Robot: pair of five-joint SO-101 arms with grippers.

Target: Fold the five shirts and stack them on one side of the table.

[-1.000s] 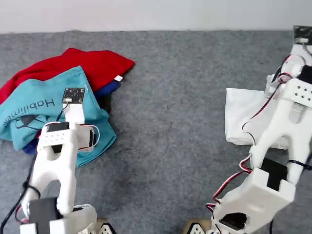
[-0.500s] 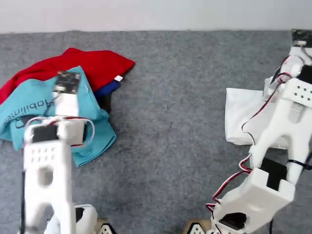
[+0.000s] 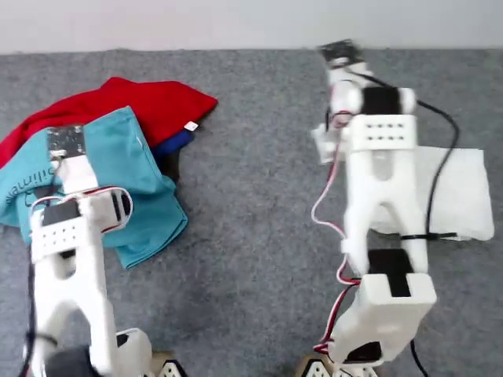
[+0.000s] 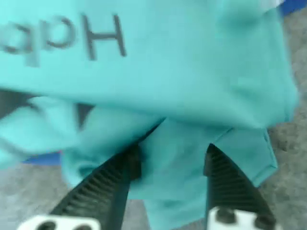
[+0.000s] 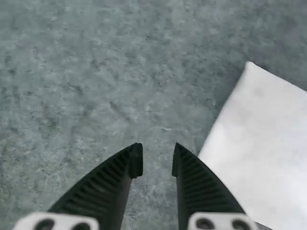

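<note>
A pile of unfolded shirts lies at the table's left: a teal shirt [image 3: 134, 157] on top, a red shirt [image 3: 149, 102] behind it, with blue [image 3: 174, 143] and dark cloth peeking out at the pile's right edge. One folded white shirt [image 3: 460, 188] lies at the right. The left arm [image 3: 71, 228] hangs over the teal shirt [image 4: 182, 86], and the left gripper [image 4: 172, 153] is open just above the cloth. The right arm [image 3: 381, 133] stands over bare carpet left of the white shirt [image 5: 259, 143]. The right gripper [image 5: 157, 151] is slightly open and holds nothing.
Grey carpet [image 3: 259, 204] covers the table, with free room across the middle between the pile and the white shirt. A pale wall [image 3: 236, 23] borders the far edge. Both arm bases stand at the near edge.
The right arm swung left, off the white shirt and out over the carpet toward the middle. The left arm shifted left across the teal shirt.
</note>
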